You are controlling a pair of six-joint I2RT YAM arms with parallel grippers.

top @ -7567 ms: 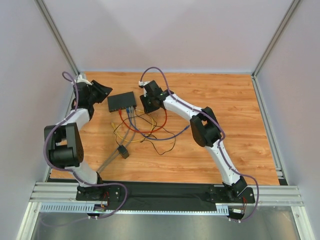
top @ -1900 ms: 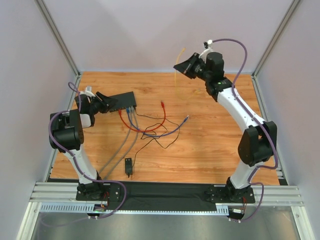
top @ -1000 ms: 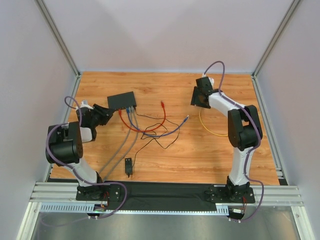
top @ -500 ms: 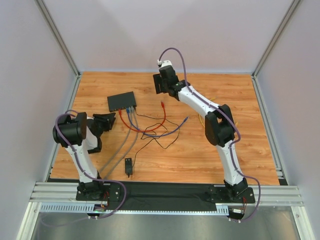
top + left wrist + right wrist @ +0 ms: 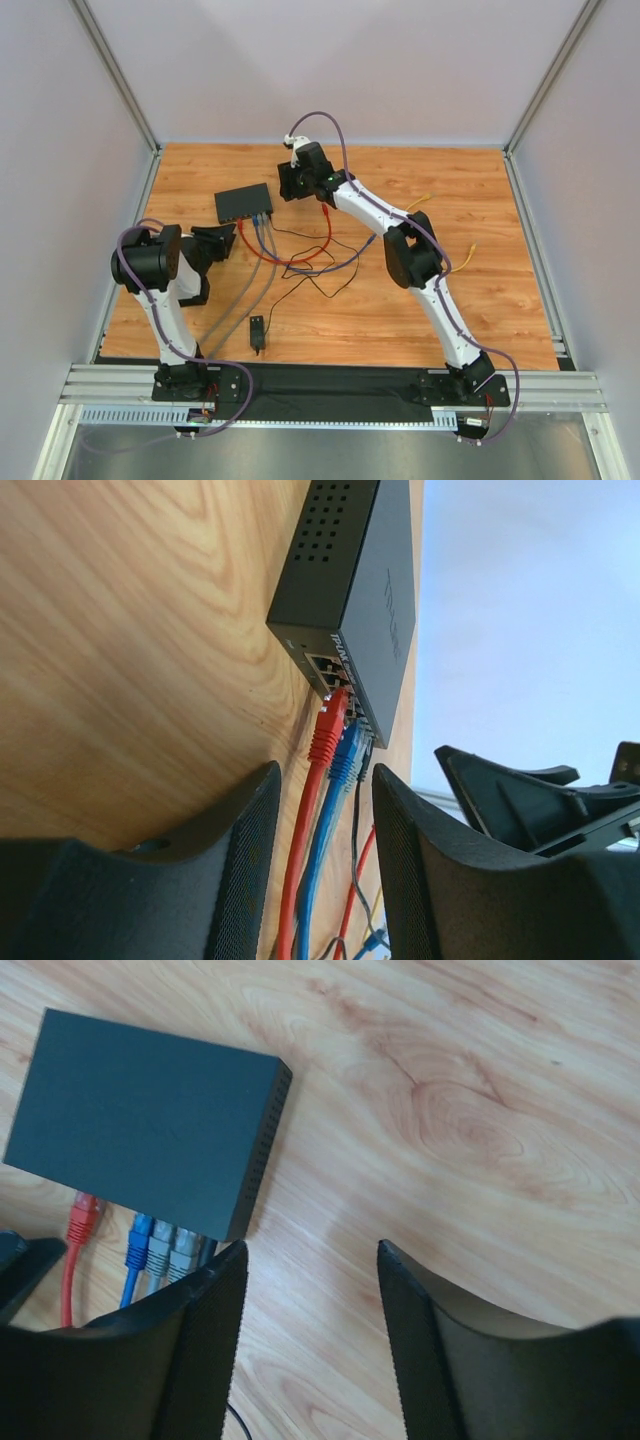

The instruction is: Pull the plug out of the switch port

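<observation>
The switch (image 5: 243,203) is a flat black box at the back left of the table. Several plugs sit in its front ports: a red plug (image 5: 327,730), a blue plug (image 5: 347,755) and two grey plugs (image 5: 172,1250). My left gripper (image 5: 215,243) hovers just short of the ports, open; in the left wrist view (image 5: 328,770) the red and blue cables run through the gap between its jaws. My right gripper (image 5: 297,183) is at the switch's right end, open over bare wood (image 5: 312,1250), holding nothing.
A tangle of red, blue and black cables (image 5: 305,262) lies in front of the switch. A small black adapter block (image 5: 258,333) sits nearer the front. A loose yellow cable (image 5: 465,255) lies at the right, partly under the right arm. Grey cables (image 5: 235,300) trail to the front edge.
My right arm has swung from the back right across to the switch's right end, leaving the yellow cable behind. My left gripper has moved a little closer to the switch's ports.
</observation>
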